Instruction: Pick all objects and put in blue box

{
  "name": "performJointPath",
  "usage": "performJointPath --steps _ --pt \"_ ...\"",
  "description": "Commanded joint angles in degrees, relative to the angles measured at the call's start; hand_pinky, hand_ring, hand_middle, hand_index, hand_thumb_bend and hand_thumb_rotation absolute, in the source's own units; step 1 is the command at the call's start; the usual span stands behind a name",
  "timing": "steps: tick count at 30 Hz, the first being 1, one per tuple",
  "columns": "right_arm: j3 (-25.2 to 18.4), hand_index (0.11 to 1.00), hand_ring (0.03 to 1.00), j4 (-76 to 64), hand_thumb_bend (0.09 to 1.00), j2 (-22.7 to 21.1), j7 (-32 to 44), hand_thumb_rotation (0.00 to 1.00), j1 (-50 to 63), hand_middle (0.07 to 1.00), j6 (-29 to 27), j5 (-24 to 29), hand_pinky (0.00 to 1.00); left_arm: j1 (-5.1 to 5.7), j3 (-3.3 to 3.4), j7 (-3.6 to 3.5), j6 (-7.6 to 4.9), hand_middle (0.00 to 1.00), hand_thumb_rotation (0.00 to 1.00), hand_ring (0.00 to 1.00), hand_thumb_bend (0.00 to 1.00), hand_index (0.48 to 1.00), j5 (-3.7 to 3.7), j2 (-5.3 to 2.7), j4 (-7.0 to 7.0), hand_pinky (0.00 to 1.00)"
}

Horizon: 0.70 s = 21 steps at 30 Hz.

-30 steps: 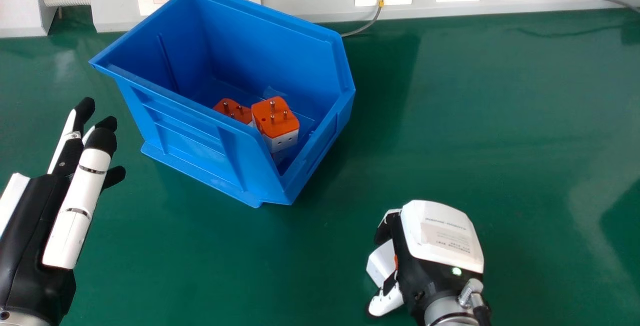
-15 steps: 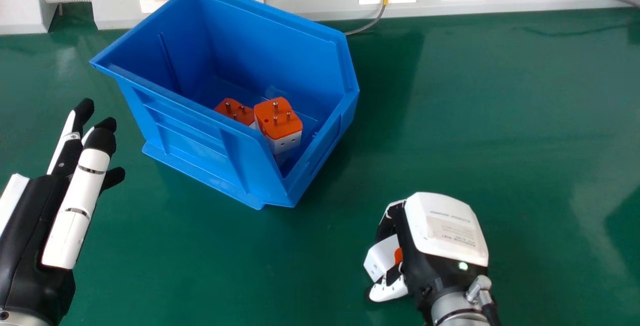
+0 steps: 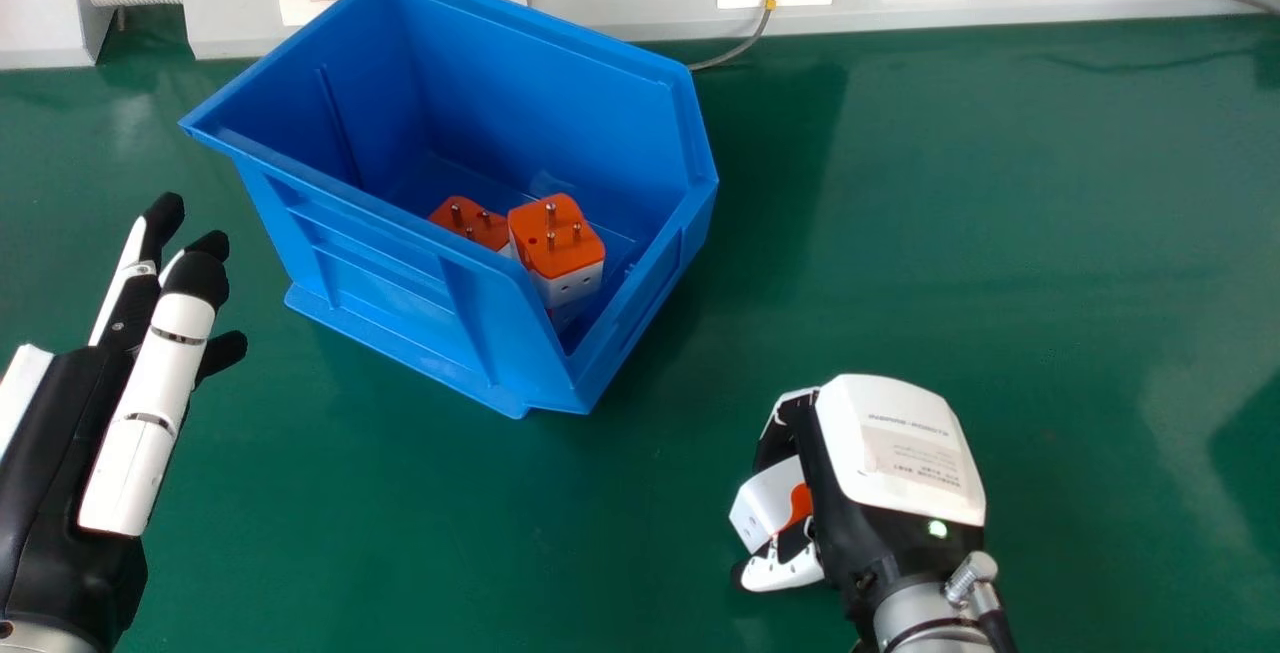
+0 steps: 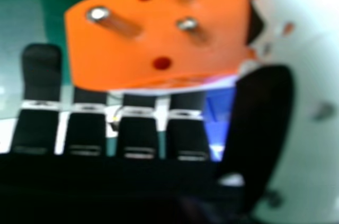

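third plug on its way to the box

the carrying step is in hand: the right hand point(image 3: 900, 453) has a plug adapter point(image 3: 765, 505) pinched between its fingers and thumb, at the near right of the scene, with its metal pins bare. the blue box point(image 3: 385, 278) is farther off and to the left on the green bench point(image 3: 950, 263), holding one adapter point(image 3: 557, 238) and, just beside it, another adapter point(image 3: 465, 223). the left hand point(image 3: 150, 413) is at the near left, its fingers straight and somewhat spread.

the next move calls for a lift clear of the box's rim, a swing left and away, then a release over the inside; too low, and the plug could knock the wall.

against the earlier frame, the right hand is slightly farther from the near side, the two boxed adapters unmoved.
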Motion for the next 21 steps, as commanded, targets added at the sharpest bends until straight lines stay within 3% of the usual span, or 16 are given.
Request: performJointPath --steps 1,21 --pt "-0.95 0.481 0.457 -2.51 0.499 -0.06 -1.16 0.0 -0.01 0.528 -1.02 0.93 0.35 -0.02 0.63 0.18 -0.1 0.97 1.0 0.96 0.5 1.0 -0.07 0.54 -1.33 0.89" --pt "-4.11 0.439 0.461 -16.49 0.495 1.34 -2.28 0.0 3.62 0.519 -4.75 4.66 0.38 -0.56 1.37 -0.04 0.15 0.97 1.0 0.96 0.51 1.0 -0.07 1.11 -0.52 0.89"
